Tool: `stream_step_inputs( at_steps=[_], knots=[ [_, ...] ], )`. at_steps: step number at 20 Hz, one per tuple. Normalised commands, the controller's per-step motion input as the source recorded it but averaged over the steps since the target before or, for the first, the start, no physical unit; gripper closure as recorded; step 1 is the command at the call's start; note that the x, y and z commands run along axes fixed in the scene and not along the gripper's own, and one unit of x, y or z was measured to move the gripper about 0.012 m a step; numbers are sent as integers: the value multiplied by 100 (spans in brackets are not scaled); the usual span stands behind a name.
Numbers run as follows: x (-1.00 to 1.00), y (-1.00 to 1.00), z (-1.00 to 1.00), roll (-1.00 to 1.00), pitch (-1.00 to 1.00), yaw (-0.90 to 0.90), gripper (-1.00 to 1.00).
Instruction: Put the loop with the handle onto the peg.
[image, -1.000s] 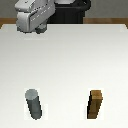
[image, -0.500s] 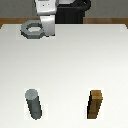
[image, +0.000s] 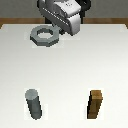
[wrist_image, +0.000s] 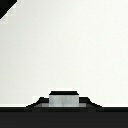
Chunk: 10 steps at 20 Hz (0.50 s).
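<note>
Gripper (image: 61, 34) clamps the handle of the loop with the handle (image: 44, 36), held above the white table (image: 64, 70). Nearest stand the peg (image: 34, 104) and brown block (image: 96, 104) — upright, well apart — with the loop far behind.

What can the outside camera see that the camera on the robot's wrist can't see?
Only the exterior view shows the peg, the brown block, the ring of the loop with the handle and the gripper holding it by the handle. Only the wrist view shows a close-up of a small grey piece, probably the handle's end, between dark edges. Both show the white table.
</note>
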Motion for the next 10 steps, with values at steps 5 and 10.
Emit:
stream_step_inputs(
  at_steps=[5,10],
  knots=[
    [0,-60,0,0,0,18,100],
    [60,-20,0,0,0,0,100]
  ],
)
